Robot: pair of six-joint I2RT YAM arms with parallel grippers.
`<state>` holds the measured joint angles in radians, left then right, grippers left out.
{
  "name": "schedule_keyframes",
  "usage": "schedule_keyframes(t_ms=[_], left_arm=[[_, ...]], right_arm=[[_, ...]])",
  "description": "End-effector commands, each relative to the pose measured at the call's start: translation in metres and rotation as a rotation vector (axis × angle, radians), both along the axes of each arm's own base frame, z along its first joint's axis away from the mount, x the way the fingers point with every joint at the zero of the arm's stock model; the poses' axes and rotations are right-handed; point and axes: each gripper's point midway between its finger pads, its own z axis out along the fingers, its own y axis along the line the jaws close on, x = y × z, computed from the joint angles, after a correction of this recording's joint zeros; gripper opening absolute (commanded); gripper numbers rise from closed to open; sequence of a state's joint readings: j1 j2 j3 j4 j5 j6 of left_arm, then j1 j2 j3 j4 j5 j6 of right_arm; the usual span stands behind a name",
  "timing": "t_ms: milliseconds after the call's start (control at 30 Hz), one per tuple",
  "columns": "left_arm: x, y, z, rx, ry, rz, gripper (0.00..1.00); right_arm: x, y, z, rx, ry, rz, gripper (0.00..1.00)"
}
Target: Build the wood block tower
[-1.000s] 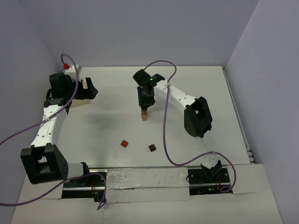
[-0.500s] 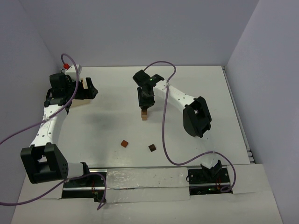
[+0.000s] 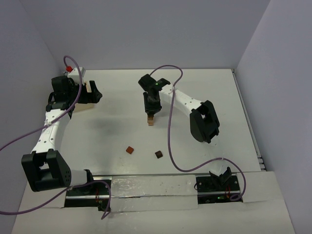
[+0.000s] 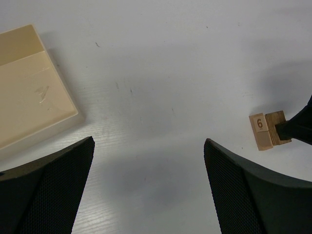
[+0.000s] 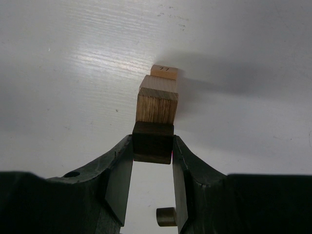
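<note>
right claw (image 5: 152, 142) clamped dark block (image 5: 152, 148), likely seating it atop tower (image 5: 157, 100) | left claw (image 4: 148, 142) stood apart, parked clear

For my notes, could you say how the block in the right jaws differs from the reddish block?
The dark block is clamped in the right jaws over the tower; the reddish block lies free on the table. The dark block is deep brown, the reddish block lighter. Both are wooden cubes.

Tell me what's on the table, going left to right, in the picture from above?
Left hand, open → reddish-brown block → tower, with the right hand gripping its top block → dark brown block.
</note>
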<state>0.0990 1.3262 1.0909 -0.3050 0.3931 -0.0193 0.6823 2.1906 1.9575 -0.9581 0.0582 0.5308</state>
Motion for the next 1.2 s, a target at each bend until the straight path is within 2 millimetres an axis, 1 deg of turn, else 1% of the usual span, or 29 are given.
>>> schedule_keyframes(t_ms=[0,33,200,633,900,1167], left_arm=[[0.009,-0.003,0.023,-0.011,-0.054,-0.007,0.99],[0.009,-0.003,0.023,-0.011,-0.053,-0.007,0.99],[0.008,-0.003,0.023,-0.012,-0.055,-0.009,0.99],[0.008,-0.003,0.023,-0.013,-0.055,-0.008,0.99],[0.008,-0.003,0.022,-0.017,-0.053,-0.007,0.99],[0.008,-0.004,0.023,-0.018,-0.055,-0.009,0.99]], right_arm=[[0.006,0.0,0.006,0.016,-0.008,-0.019,0.28],[0.006,0.0,0.006,0.017,-0.008,-0.018,0.32],[0.004,0.001,0.008,0.024,-0.006,-0.014,0.41],[0.005,0.003,0.011,0.034,-0.009,-0.02,0.39],[0.006,0.002,0.016,0.033,-0.027,-0.027,0.39],[0.01,-0.002,0.029,0.027,-0.07,-0.031,0.37]])
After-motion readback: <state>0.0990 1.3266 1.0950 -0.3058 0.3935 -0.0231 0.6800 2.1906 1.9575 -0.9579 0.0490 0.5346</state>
